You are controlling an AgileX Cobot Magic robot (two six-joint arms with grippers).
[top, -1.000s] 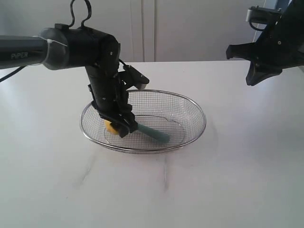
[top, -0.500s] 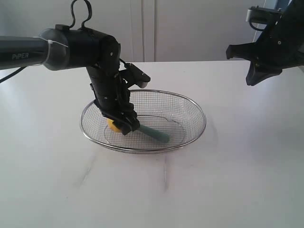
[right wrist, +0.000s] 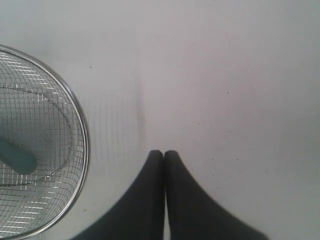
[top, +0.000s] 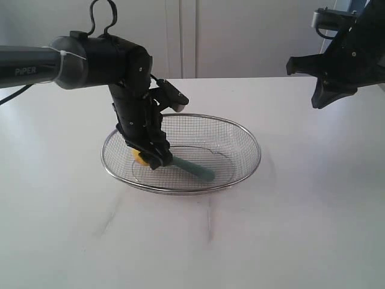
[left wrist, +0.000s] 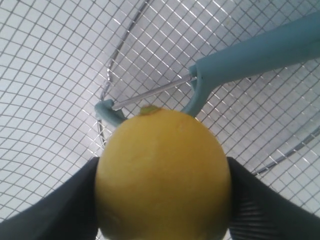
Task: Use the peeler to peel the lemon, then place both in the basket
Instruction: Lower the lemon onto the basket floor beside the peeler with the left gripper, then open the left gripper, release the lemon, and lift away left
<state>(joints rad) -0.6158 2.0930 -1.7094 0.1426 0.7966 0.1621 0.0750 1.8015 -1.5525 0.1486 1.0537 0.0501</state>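
Fingers point(left wrist: 55, 215) of the left gripper point(top: 154, 159) press on opposite sides of the lemon point(left wrist: 162, 175). The jaws are parted only as wide as the fruit, which is clamped between them. The gripper points downward into the left part of the basket point(top: 253, 144), holding the lemon low inside it. From the exterior view only a sliver of yellow shows beside the dark fingers. Whether the lemon rests on the mesh I cannot tell.

Just beside the lemon lies the peeler point(left wrist: 260, 50), on the basket's floor. Its curved metal blade head is close against the fruit, though contact is unclear. Its teal handle runs toward the right and the near side.

The basket stands on a white table point(top: 283, 235), about mid-scene.

Well apart from all this, the right gripper point(right wrist: 164, 156) hangs above the table's far right. Its two fingers are pressed flat together with nothing between them, and the basket's rim shows at one edge of its wrist view.
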